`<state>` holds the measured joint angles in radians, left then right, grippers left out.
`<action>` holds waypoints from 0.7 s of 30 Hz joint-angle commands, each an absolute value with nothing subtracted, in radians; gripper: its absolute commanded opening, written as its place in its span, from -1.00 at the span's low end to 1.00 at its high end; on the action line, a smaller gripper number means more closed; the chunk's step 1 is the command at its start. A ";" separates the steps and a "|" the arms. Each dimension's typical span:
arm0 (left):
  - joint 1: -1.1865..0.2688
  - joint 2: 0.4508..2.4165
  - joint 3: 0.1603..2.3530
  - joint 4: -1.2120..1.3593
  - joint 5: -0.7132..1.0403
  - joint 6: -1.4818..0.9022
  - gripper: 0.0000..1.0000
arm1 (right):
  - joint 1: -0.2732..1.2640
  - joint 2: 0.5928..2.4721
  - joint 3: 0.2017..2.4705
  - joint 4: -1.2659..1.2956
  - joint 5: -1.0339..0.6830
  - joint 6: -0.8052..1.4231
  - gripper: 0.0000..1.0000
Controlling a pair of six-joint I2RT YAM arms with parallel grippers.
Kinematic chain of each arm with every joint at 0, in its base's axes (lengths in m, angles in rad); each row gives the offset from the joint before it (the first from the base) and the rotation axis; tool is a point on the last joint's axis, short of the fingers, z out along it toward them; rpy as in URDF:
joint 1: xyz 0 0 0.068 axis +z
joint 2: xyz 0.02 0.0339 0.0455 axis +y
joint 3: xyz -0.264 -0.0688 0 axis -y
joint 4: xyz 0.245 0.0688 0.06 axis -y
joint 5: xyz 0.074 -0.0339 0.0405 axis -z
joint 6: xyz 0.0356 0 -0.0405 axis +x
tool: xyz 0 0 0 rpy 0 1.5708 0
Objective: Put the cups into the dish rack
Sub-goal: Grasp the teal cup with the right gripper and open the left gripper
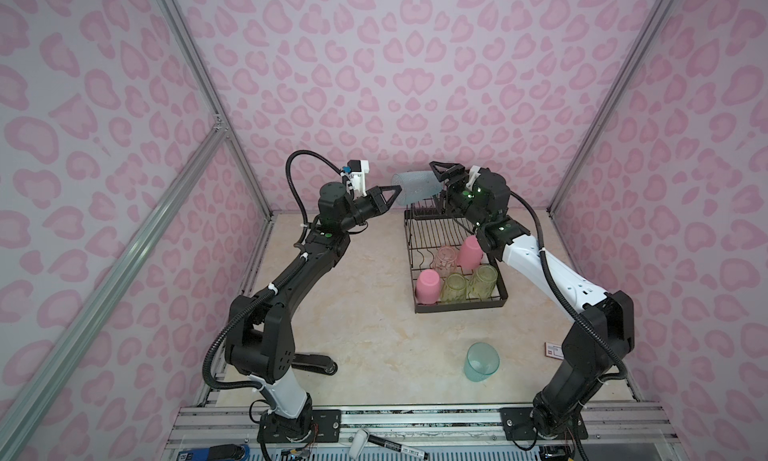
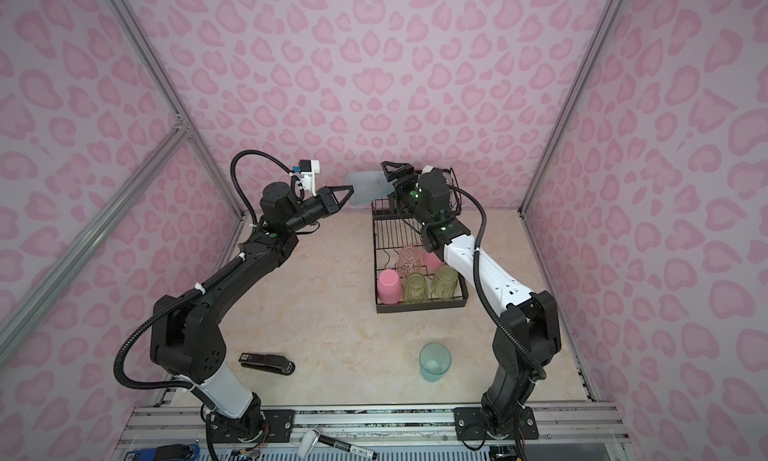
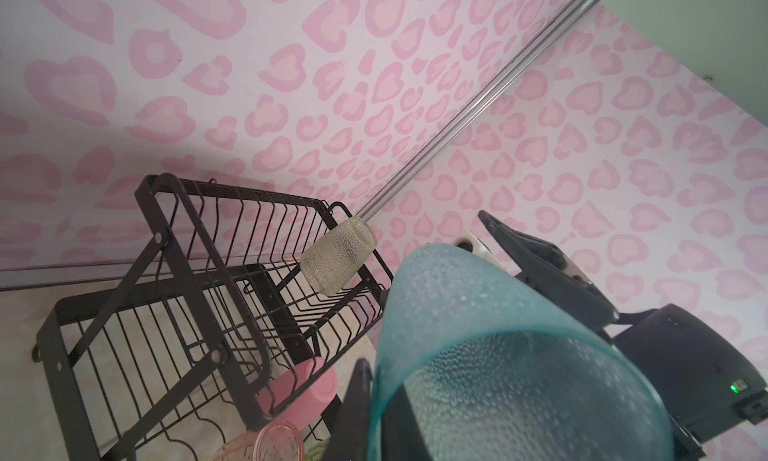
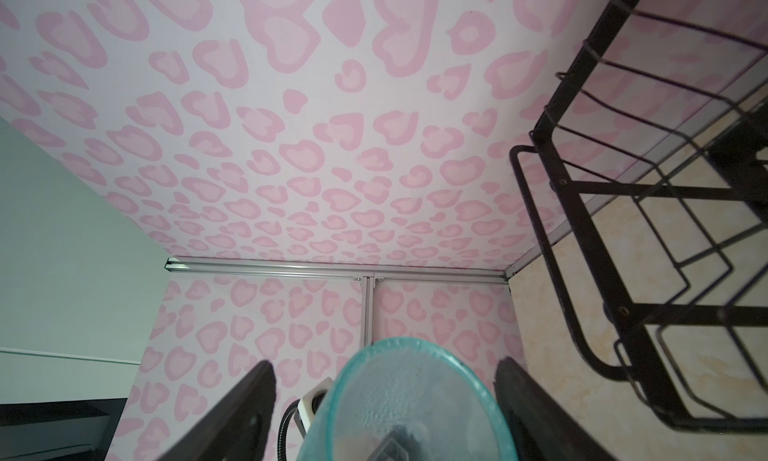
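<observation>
L gripper (image 1: 393, 192) pinched shut on the rim of the held teal cup (image 1: 415, 188); L wrist view shows one finger inside the mouth, one outside. Cup lies sideways in the air over the far end of the dish rack (image 1: 461, 307), mouth toward L arm, base toward R arm. R gripper (image 4: 384, 367) straddles the base end w/ fingers apart. R wrist view shows a gap on one side, so no squeeze as far as I can see. Lower tier, near end: front pink cup (image 1: 429, 287) at the L corner, then left yellow-green cup (image 1: 455, 287) and right yellow-green cup (image 1: 483, 282) beside it in a row. Behind them sit the clear pinkish cup (image 1: 445, 260) and back pink cup (image 1: 471, 252), the latter partly behind R arm. Both pink ones bottom-up; others hard to tell. Upper basket: basket yellow-green cup (image 3: 338, 259) leaning tilted at one end. Loose teal cup (image 1: 481, 361) stands mouth-up on the table (image 1: 365, 313) near the front, well apart from rack. Stapler (image 2: 266, 361) by L arm base; marker (image 1: 395, 444) on front rail.
</observation>
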<state>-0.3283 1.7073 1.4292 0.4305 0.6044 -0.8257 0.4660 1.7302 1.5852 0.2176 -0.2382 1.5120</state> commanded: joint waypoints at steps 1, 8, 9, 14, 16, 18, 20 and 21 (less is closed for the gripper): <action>-0.333 1.721 1.445 0.511 0.606 -0.834 -0.94 | 0.474 1.745 1.595 0.244 -0.229 1.539 0.64; -0.342 1.748 1.461 0.529 0.611 -0.844 -0.94 | 0.489 1.764 1.601 0.248 -0.240 1.563 0.62; -0.344 1.752 1.462 0.533 0.611 -0.846 -0.94 | 0.490 1.768 1.603 0.251 -0.245 1.566 0.62; -0.347 1.762 1.468 0.542 0.614 -0.852 -0.93 | 0.491 1.771 1.599 0.266 -0.246 1.576 0.40; -0.347 1.765 1.468 0.541 0.615 -0.852 -0.92 | 0.490 1.771 1.595 0.277 -0.244 1.578 0.30; -0.347 1.764 1.468 0.539 0.617 -0.851 -0.85 | 0.489 1.770 1.598 0.282 -0.241 1.578 0.20; -0.347 1.766 1.468 0.535 0.618 -0.850 -0.77 | 0.488 1.772 1.601 0.290 -0.242 1.578 0.11; -0.347 1.766 1.468 0.533 0.618 -0.850 -0.72 | 0.489 1.772 1.601 0.291 -0.241 1.576 0.09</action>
<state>-0.3450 1.7573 1.4509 0.4847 0.5999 -0.8612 0.4885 1.7645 1.5986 0.2623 -0.2359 1.5925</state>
